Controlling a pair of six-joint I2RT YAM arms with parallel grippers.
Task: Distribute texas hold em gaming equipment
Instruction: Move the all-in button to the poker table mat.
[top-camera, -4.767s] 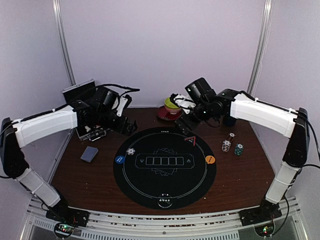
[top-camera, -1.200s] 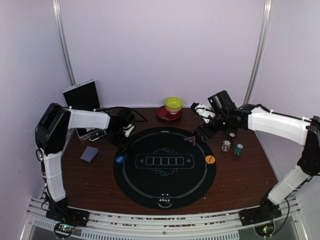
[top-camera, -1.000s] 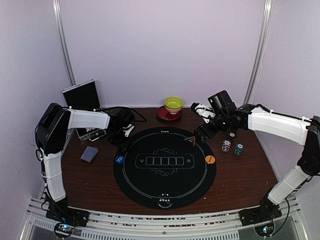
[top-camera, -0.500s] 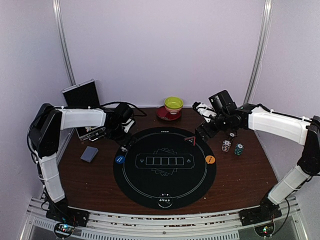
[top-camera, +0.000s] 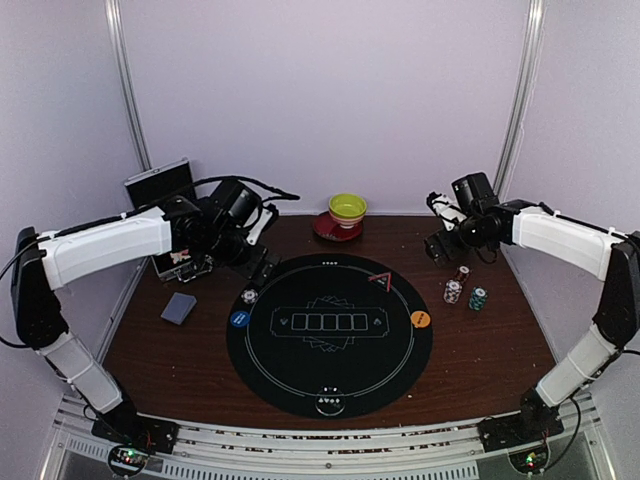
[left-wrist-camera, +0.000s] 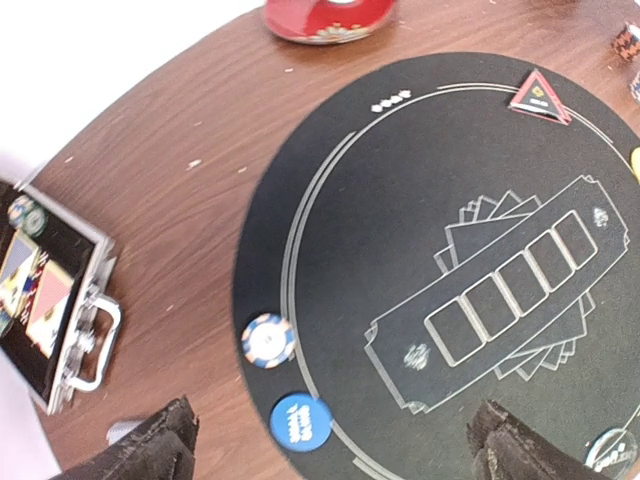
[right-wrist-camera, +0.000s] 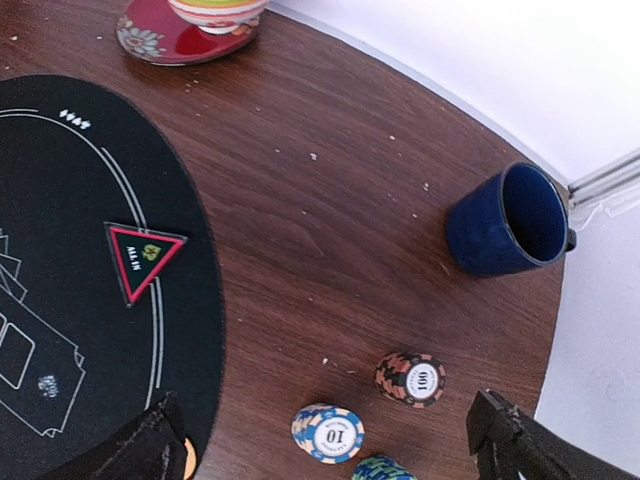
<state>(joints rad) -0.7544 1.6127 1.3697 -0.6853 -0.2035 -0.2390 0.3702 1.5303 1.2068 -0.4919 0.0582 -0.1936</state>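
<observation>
A blue-and-white poker chip (left-wrist-camera: 268, 340) (top-camera: 249, 296) lies alone on the left rim of the round black mat (top-camera: 330, 375), just above the blue button disc (left-wrist-camera: 301, 420) (top-camera: 240, 319). My left gripper (left-wrist-camera: 335, 455) (top-camera: 262, 268) hangs open above them, holding nothing. The orange button disc (top-camera: 420, 319) sits on the mat's right rim. Three chip stacks stand on the wood at the right: black-orange (right-wrist-camera: 411, 378), blue-white (right-wrist-camera: 328, 433) and green (right-wrist-camera: 385, 468). My right gripper (right-wrist-camera: 330, 450) (top-camera: 440, 248) is open above them and empty. The grey-blue card deck (top-camera: 180, 308) lies at the left.
An open metal case (left-wrist-camera: 50, 300) (top-camera: 185, 262) stands at the back left. A red-edged triangle marker (right-wrist-camera: 142, 255) sits on the mat's far right rim. The yellow-green bowl (top-camera: 347, 208) rests on its red saucer (right-wrist-camera: 175, 35) at the back, with the dark blue mug (right-wrist-camera: 508, 222) at back right.
My left gripper has opened, left the blue-and-white chip on the mat's left rim, and drawn up and back. My right arm has swung right, from the triangle marker toward the chip stacks.
</observation>
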